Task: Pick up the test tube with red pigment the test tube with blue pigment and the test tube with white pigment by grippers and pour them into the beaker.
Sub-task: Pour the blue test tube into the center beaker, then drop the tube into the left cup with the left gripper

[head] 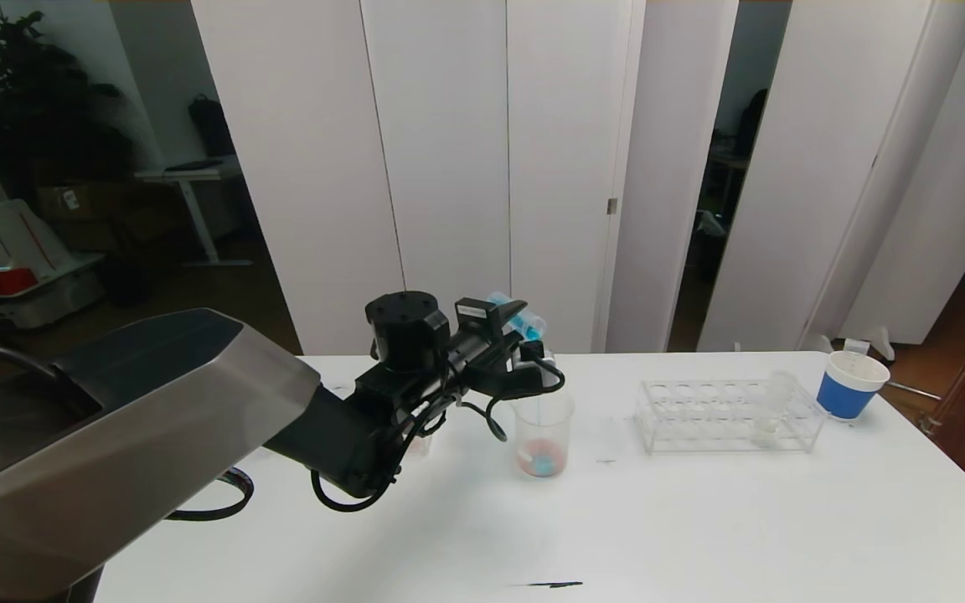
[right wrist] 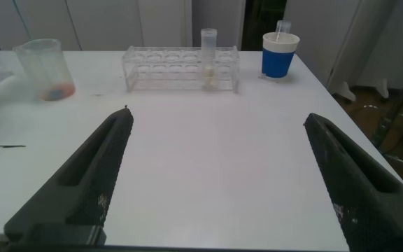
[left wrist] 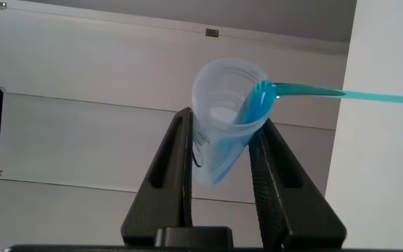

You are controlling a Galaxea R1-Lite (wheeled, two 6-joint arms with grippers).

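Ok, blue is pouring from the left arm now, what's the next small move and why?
Probably hold the tilt a moment longer. The left end effector grips the test tube with blue pigment tipped over the beaker, and a blue stream is running from its mouth, with blue liquid left inside. Righting it now would likely leave pigment behind.

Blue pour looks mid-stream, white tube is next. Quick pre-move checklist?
1. Left gripper shut on the test tube with blue pigment: ok.
2. Tube tipped over the beaker, stream running out: ok, not yet empty.
3. Red and blue pigment at the beaker bottom: ok.
4. Test tube with white pigment upright in the rack: ok.
5. Right gripper open, low over the table, short of the rack: ok.
6. Spills beside the beaker: none seen.
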